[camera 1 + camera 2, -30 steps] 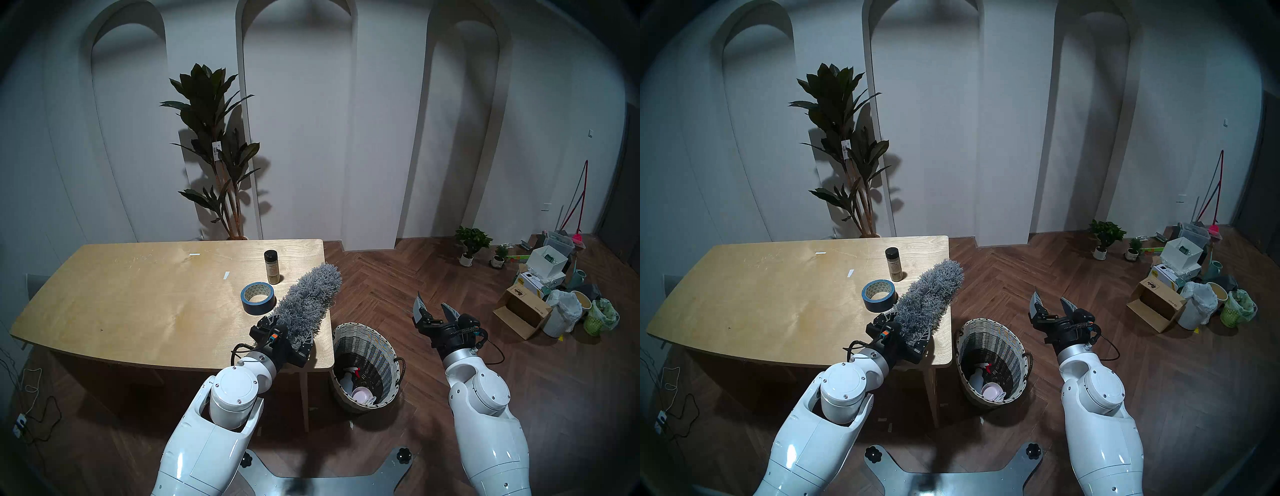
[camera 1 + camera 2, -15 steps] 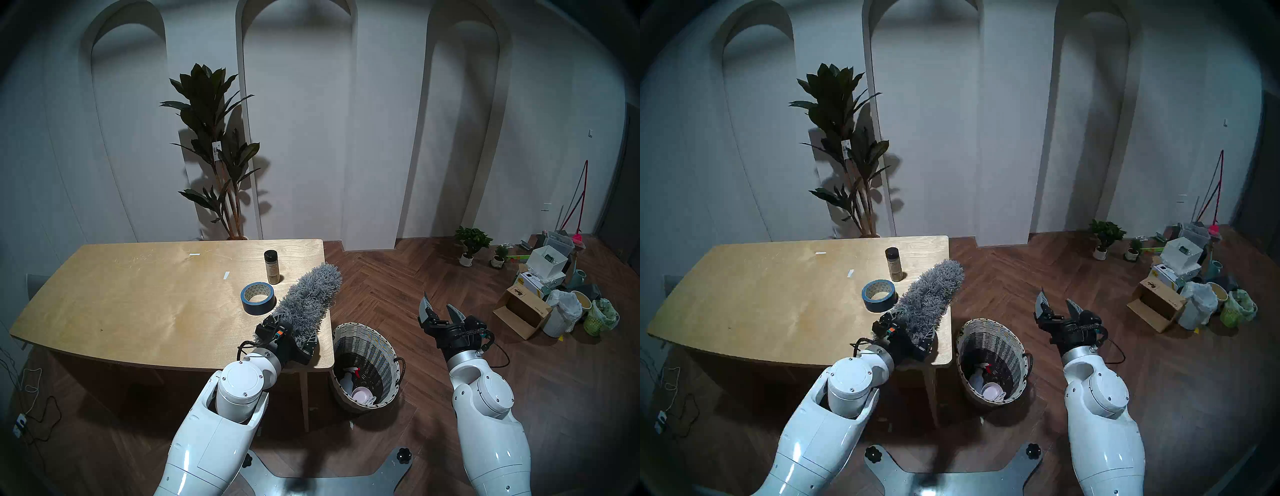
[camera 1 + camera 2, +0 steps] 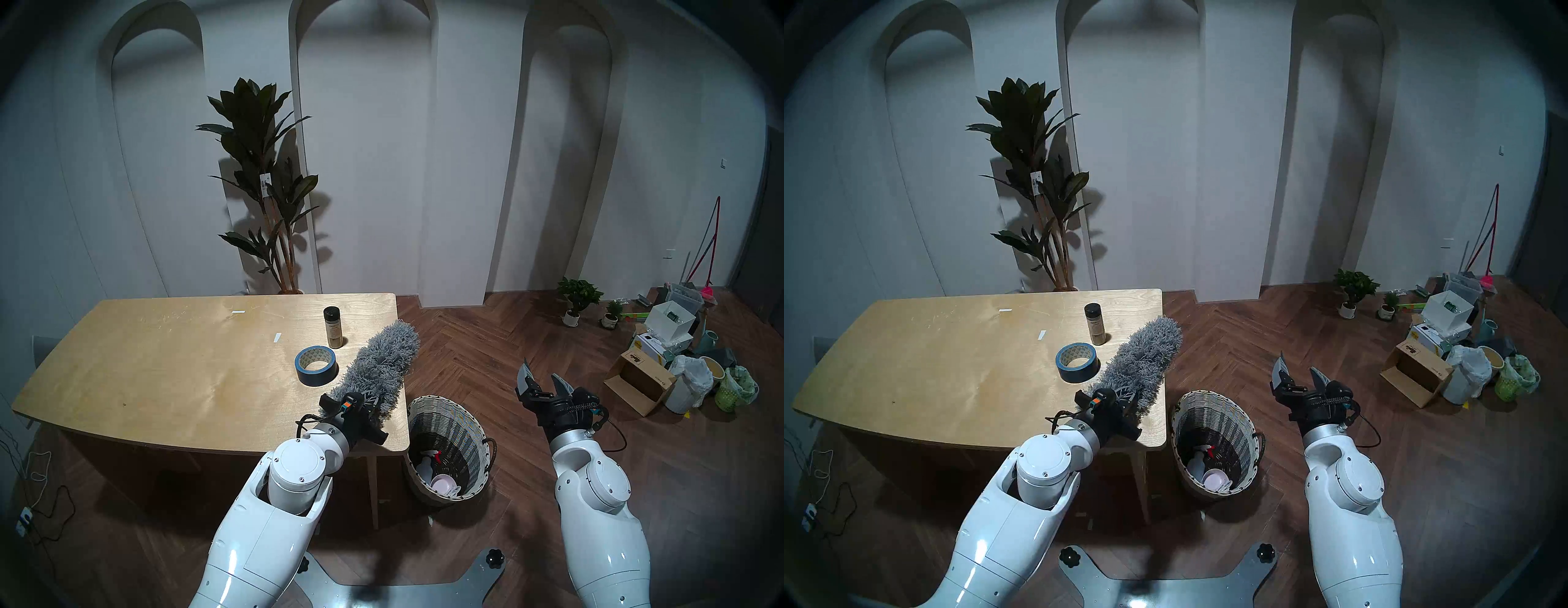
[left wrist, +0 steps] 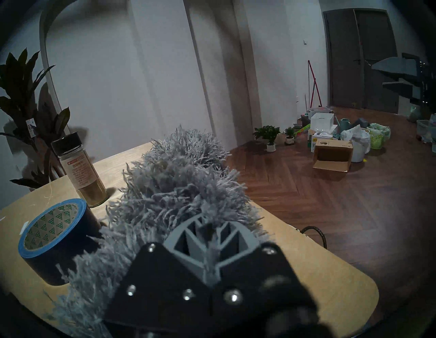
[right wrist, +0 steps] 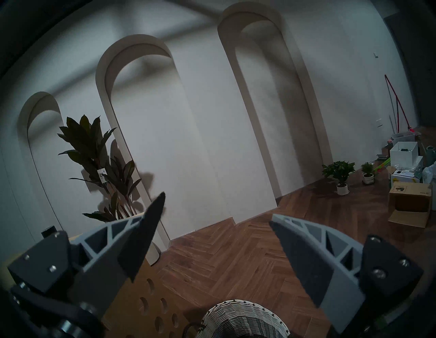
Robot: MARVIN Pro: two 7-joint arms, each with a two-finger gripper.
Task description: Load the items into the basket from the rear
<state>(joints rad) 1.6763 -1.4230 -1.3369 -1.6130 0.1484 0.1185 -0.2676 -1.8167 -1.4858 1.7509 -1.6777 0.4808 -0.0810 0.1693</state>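
A long fluffy grey duster (image 3: 382, 361) lies slanted along the right edge of the wooden table (image 3: 169, 361), its far tip over the edge. My left gripper (image 3: 365, 403) is shut on the duster's near end, which fills the left wrist view (image 4: 177, 184). A blue tape roll (image 3: 316, 365) and a black-capped bottle (image 3: 333, 327) stand just left of the duster. The striped wicker basket (image 3: 449, 429) stands on the floor by the table's near right corner. My right gripper (image 3: 541, 369) is open and empty, in the air right of the basket, whose rim (image 5: 245, 321) shows below it.
A white spray bottle (image 3: 426, 465) and a pink bowl (image 3: 443, 484) lie in the basket. A tall plant (image 3: 263, 170) stands behind the table. Boxes, bags and a green mesh basket (image 3: 729, 395) crowd the floor at far right.
My left gripper's fingers, spread around the duster's near end before, have closed on it, and the wrist has shifted a little. My right arm has drifted a little to the right.
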